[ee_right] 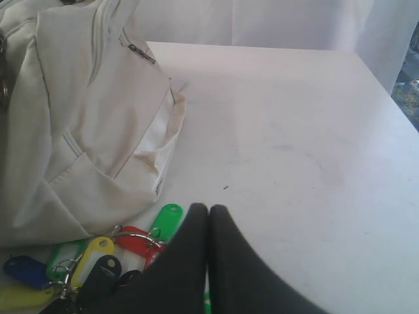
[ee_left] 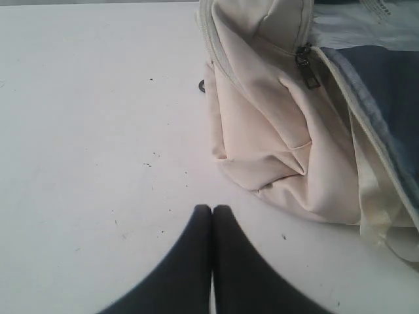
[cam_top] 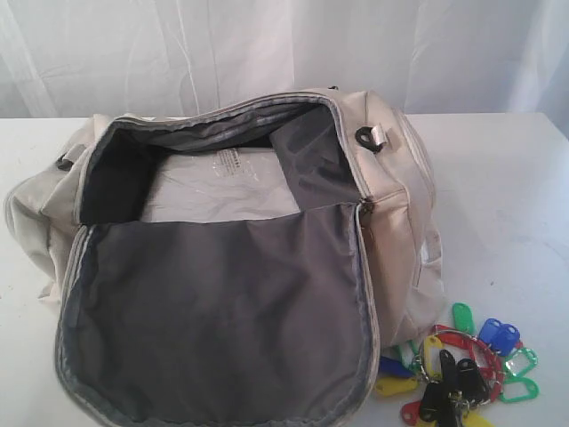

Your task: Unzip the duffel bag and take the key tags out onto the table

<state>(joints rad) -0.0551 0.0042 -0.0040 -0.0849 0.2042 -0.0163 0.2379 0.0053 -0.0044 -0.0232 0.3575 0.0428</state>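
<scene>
Beside the duffel bag (cam_top: 402, 182), unzipped for access, the key tags (cam_top: 458, 365) are laid on the counter (cam_top: 507, 196); the left tool (ee_left: 212, 208) and right tool (ee_right: 208, 207) are clenched empty, so the task is judged done.

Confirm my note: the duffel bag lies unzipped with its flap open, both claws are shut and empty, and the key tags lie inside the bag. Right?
Not quite. The key tags lie outside, on the table beside the duffel bag, as the exterior view shows. The bag is unzipped; the left claw and right claw are shut and empty.
</scene>
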